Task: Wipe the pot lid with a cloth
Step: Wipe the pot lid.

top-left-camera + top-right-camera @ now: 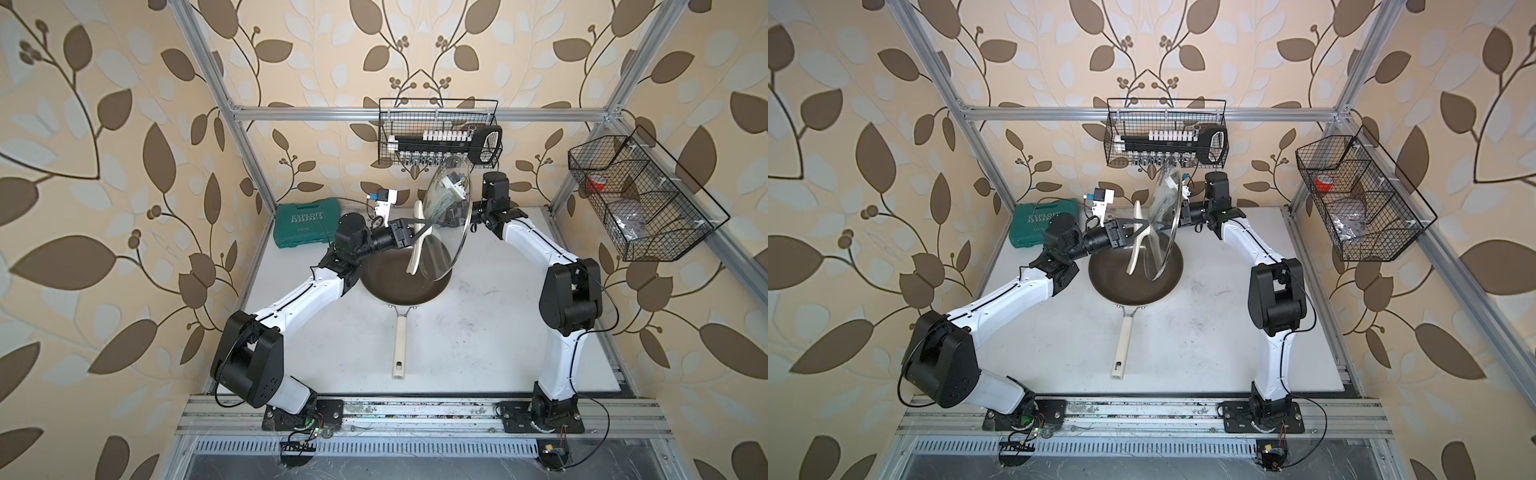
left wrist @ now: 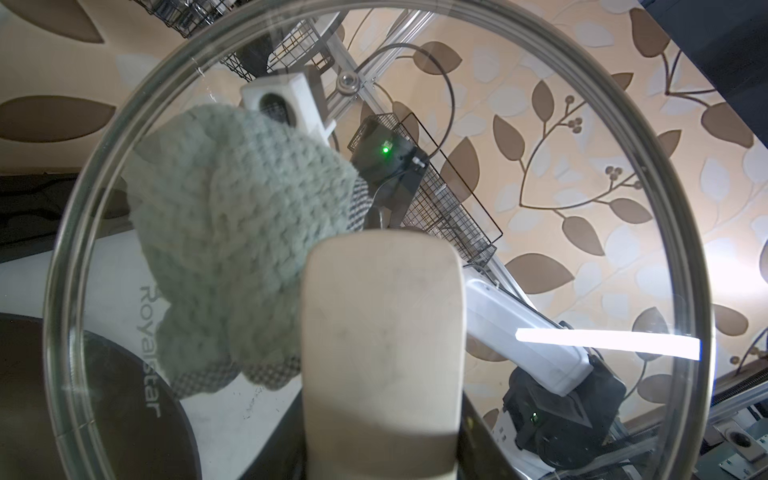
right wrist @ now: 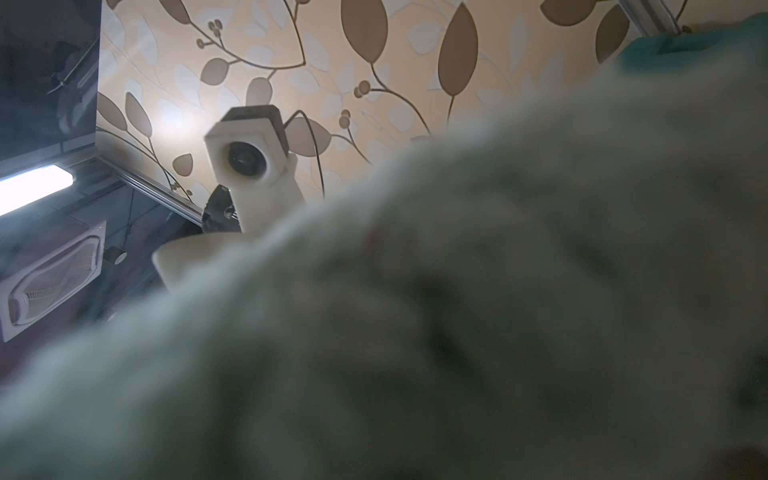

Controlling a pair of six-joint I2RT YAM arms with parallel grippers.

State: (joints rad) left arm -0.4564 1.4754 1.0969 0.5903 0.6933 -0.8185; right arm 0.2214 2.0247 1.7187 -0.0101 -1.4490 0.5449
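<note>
Glass is what you have between your two arms: the pot lid (image 1: 451,249) is up off the white table (image 1: 478,332), standing almost on edge and leaning, over the far half of the dark frying pan (image 1: 395,289). The pan lies flat, with its cream stick handle pointing back toward the robot's base. Your left gripper (image 1: 424,232) has its jaws clamped across the lid's long cream handle (image 1: 417,245), coming at it from the left, so the handle side of the lid faces that arm. You can see this in both top views, and one of them shows the lid (image 1: 1160,249) nearly as a thin sliver. In the left wrist view the lid's rim (image 2: 70,257) rings most of the picture and the handle (image 2: 382,332) runs up the middle. The cloth (image 2: 241,224), mint-green with a grey mesh edge, is bunched and pressed flat against the far face of the glass, to one side of the handle and inside the rim. In a top view you can pick it out through the glass (image 1: 439,205), at the tip of your right arm. Your right gripper (image 1: 453,217) is behind the lid there. Its fingers are buried in the fabric, so you cannot see them directly, but the jaws appear to be pinched tight on the cloth (image 3: 457,311), which fills the right wrist view as a blur. A green tool case (image 1: 301,224) sits at the table's far left, well apart.
</note>
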